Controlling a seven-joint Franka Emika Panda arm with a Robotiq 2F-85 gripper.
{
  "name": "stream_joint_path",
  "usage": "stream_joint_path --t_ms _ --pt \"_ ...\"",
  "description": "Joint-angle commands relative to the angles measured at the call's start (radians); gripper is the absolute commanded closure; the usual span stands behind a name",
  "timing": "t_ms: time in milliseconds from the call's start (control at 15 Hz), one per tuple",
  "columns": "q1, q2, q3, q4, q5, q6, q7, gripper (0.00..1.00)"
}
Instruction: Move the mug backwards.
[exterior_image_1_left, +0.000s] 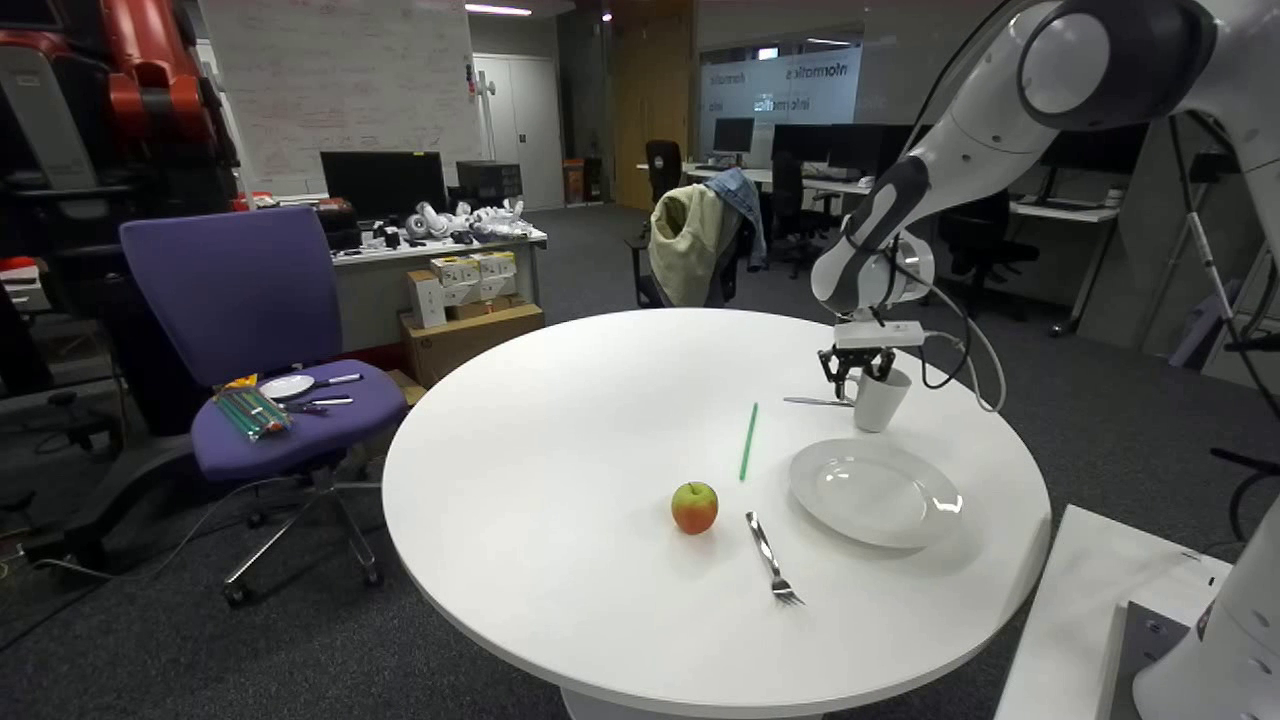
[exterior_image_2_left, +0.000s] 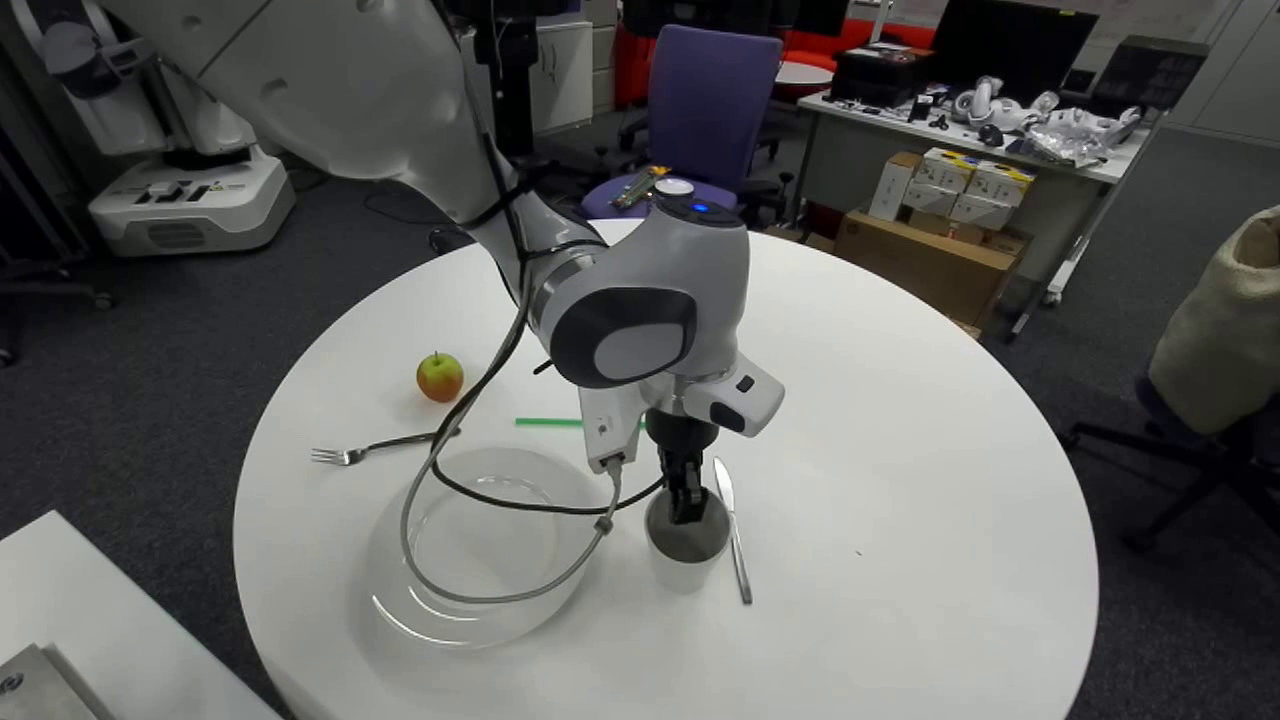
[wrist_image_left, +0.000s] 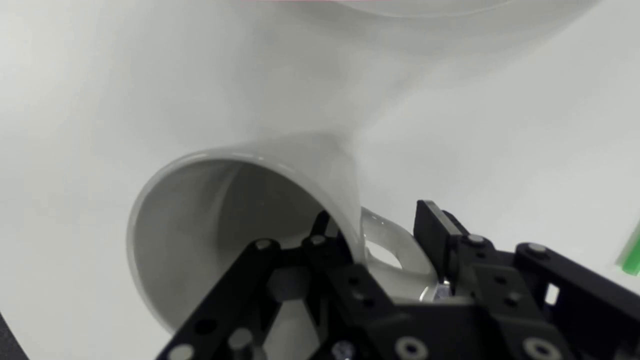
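Note:
The white mug (exterior_image_1_left: 880, 403) stands upright on the round white table (exterior_image_1_left: 560, 450); it also shows in an exterior view (exterior_image_2_left: 682, 572) with its mouth up. In the wrist view the mug (wrist_image_left: 175, 225) fills the lower left, and its handle (wrist_image_left: 400, 245) points to the right. My gripper (wrist_image_left: 375, 215) is at the mug's rim with its fingers apart. One finger is inside the mug; the other is outside, just beyond the handle. The mug's wall and handle lie between the fingers; I cannot tell whether they touch. The gripper also shows in both exterior views (exterior_image_1_left: 860, 383) (exterior_image_2_left: 686, 512).
A large white plate (exterior_image_1_left: 875, 490) lies close beside the mug. A knife (exterior_image_2_left: 738, 545) lies next to the mug on the handle side. A green stick (exterior_image_1_left: 748, 440), an apple (exterior_image_1_left: 694, 508) and a fork (exterior_image_1_left: 768, 555) lie farther off. A cable (exterior_image_2_left: 500, 600) hangs over the plate.

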Motion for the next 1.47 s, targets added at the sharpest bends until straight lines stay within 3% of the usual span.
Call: stream_joint_path --t_ms 0,333,733,1133,1400 --pt "0.001 -0.044 -0.008 -0.02 -0.078 -0.014 -0.095 0.84" --pt "-0.023 -0.048 0.01 -0.029 -0.171 -0.021 -0.275 0.84" --pt "-0.068 -0.05 0.047 -0.025 -0.18 -0.084 -0.484 0.84" --pt "-0.099 -0.057 0.076 -0.012 -0.082 -0.129 -0.441 0.84" --pt "-0.088 -0.063 0.07 -0.022 0.009 -0.106 -0.323 0.84"
